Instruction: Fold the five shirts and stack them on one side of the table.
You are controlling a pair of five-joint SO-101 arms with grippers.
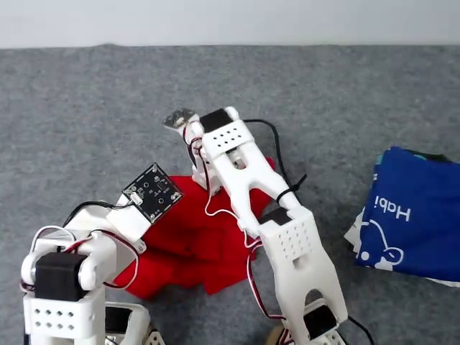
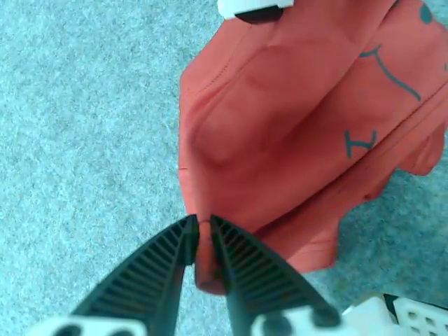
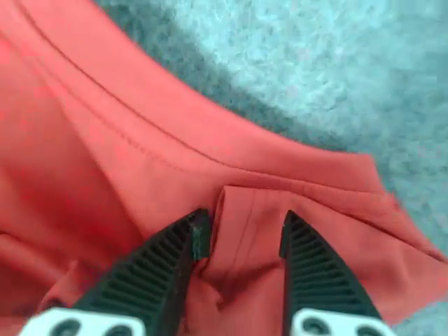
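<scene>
Red shirt [image 1: 188, 248] lies crumpled on the grey table [image 1: 86, 100] between my two arms, its left edge drawn up off the surface; a folded blue shirt [image 1: 417, 215] sits well apart at the table's right side, on top of other cloth. I judge the red one light, limp and prone to sagging and bunching, not slippery or fragile; it wants holding at hems and corners, two points at once, so that it hangs flat. The left gripper [image 2: 201, 224] has its jaws nearly together, pinching a thin corner of the hem, with the body of the shirt stretching away from the tips. The right gripper [image 3: 245, 222] has its jaws somewhat apart around a thick pleat just inside the stitched hem; with the jaws still open, I don't take that as a grip yet.
</scene>
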